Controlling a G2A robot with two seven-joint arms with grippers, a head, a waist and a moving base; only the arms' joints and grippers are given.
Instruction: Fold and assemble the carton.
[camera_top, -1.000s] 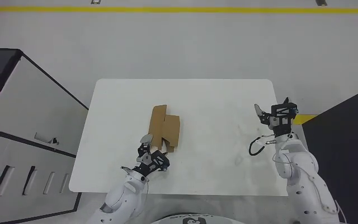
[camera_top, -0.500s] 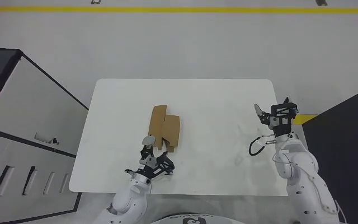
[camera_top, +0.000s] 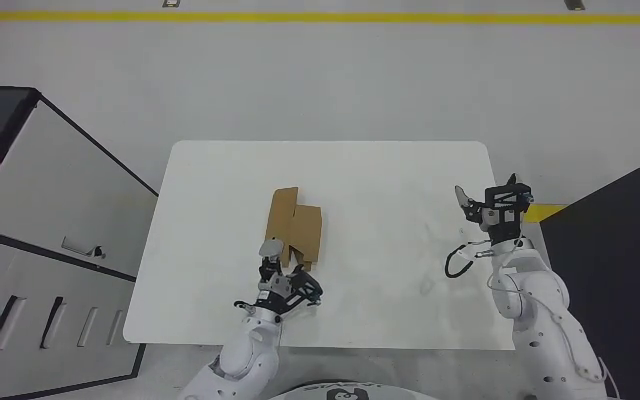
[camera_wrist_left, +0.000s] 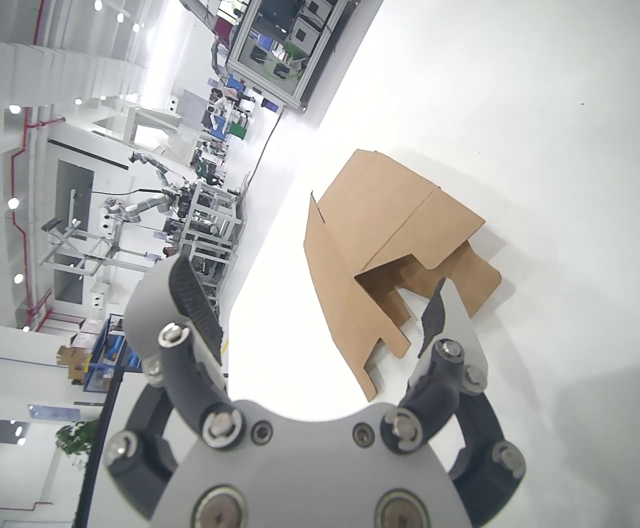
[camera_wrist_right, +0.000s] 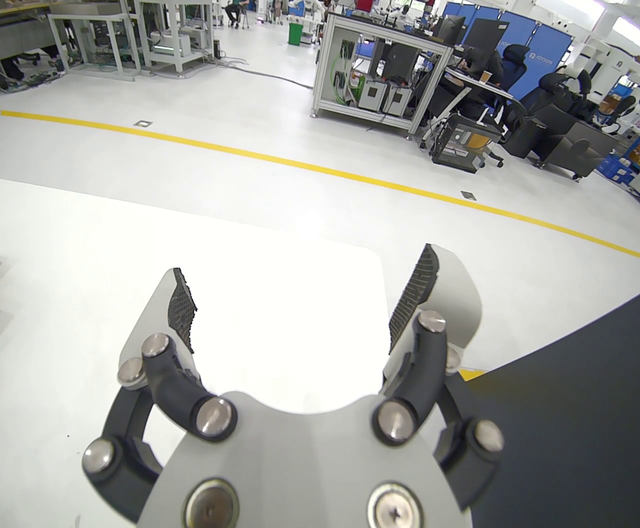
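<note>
A flat brown carton (camera_top: 296, 227) lies partly folded on the white table (camera_top: 400, 180), left of centre. In the left wrist view the carton (camera_wrist_left: 395, 235) has its top panel raised over cut-out flaps. My left gripper (camera_top: 273, 258) sits open at the carton's near end, and one fingertip (camera_wrist_left: 440, 305) is right beside the lower flap. I cannot tell whether it touches. My right gripper (camera_top: 488, 197) is open with nothing in it, held above the table's right edge far from the carton. It is also seen in the right wrist view (camera_wrist_right: 304, 270).
A grey cabinet (camera_top: 50, 200) stands off the table's left side. A dark panel (camera_top: 600, 230) is off the right side. A black cable (camera_top: 458, 262) loops beside the right arm. The table's right half is bare.
My left arm has shifted right along the front edge, and its gripper has turned toward the carton's near end. The carton and my right arm have not moved.
</note>
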